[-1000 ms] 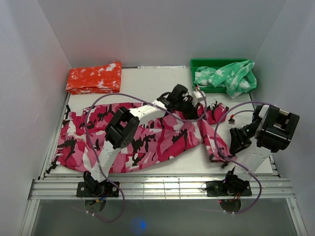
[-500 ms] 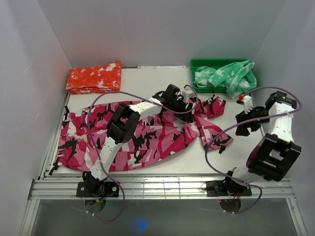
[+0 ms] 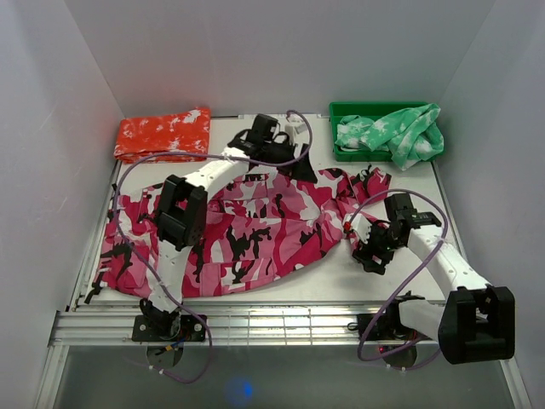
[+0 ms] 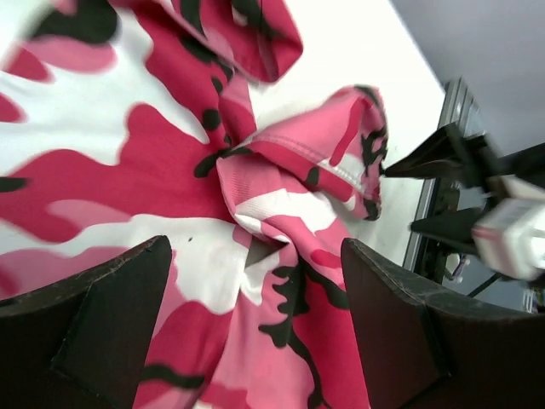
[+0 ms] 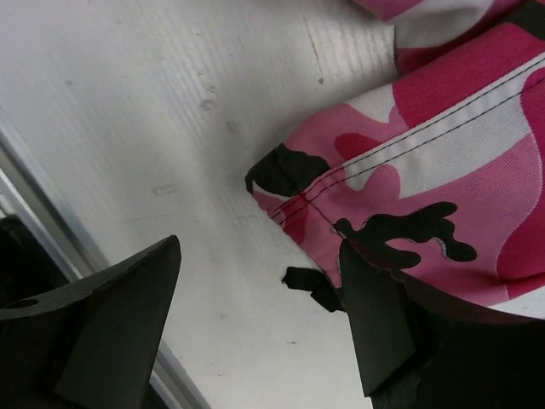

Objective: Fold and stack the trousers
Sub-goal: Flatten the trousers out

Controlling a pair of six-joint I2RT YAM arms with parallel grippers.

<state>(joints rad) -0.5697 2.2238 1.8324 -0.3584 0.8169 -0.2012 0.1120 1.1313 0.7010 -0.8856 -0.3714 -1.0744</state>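
Observation:
The trousers (image 3: 247,226), pink-magenta camouflage with black and white patches, lie spread and rumpled across the table from the left edge to right of centre. My left gripper (image 3: 294,164) hovers open over their far edge. In the left wrist view its fingers (image 4: 94,328) straddle a bunched fold of the trousers (image 4: 289,204) with nothing held. My right gripper (image 3: 370,253) is open, low over the table at the trousers' right end. In the right wrist view a stitched hem corner (image 5: 294,192) lies just ahead of the open gripper (image 5: 255,319), and one finger (image 5: 379,319) overlaps the cloth edge.
A folded orange-red garment (image 3: 163,135) lies at the far left. A green bin (image 3: 349,109) at the far right holds a green garment with white splotches (image 3: 396,132). White walls close in three sides. A metal rail (image 3: 272,322) runs along the near edge.
The left gripper has opened, let go of the cloth and risen toward the far edge. The right arm has swung down from the right to the trousers' right hem, jaws opening wider.

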